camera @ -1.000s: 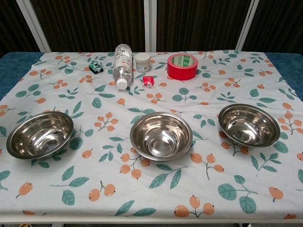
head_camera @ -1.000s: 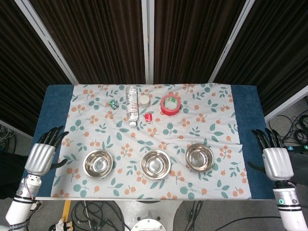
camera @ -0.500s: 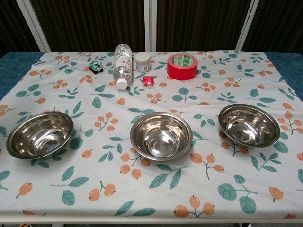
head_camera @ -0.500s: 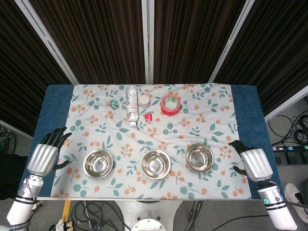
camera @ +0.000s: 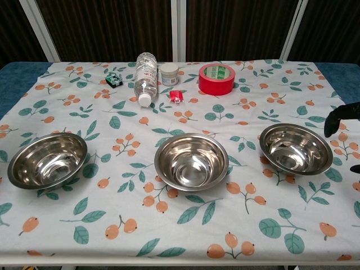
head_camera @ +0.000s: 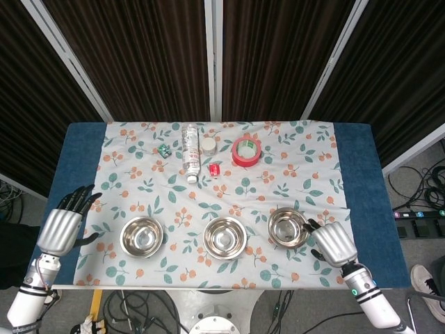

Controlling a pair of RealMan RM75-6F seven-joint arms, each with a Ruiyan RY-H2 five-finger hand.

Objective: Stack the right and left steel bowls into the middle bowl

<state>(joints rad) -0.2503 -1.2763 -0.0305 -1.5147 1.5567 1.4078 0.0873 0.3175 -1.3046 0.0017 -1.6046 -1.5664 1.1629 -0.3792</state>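
Observation:
Three steel bowls stand in a row near the table's front edge: the left bowl (head_camera: 142,236) (camera: 47,160), the middle bowl (head_camera: 224,237) (camera: 191,161) and the right bowl (head_camera: 288,227) (camera: 296,148). All three hold nothing. My right hand (head_camera: 333,243) hovers just right of the right bowl, fingers spread, its dark fingertips (camera: 337,116) showing at the chest view's right edge. Whether it touches the rim I cannot tell. My left hand (head_camera: 62,226) stays at the table's left edge, fingers apart, well clear of the left bowl.
At the back of the floral cloth (head_camera: 174,188) lie a plastic bottle (head_camera: 190,154), a small white jar (head_camera: 208,145), a red tape roll (head_camera: 245,151), a small red item (head_camera: 215,170) and a small green item (head_camera: 163,150).
My right hand has swept in from the table's right edge to beside the right bowl, now entering the chest view. The left hand has barely shifted. The bowls have not moved.

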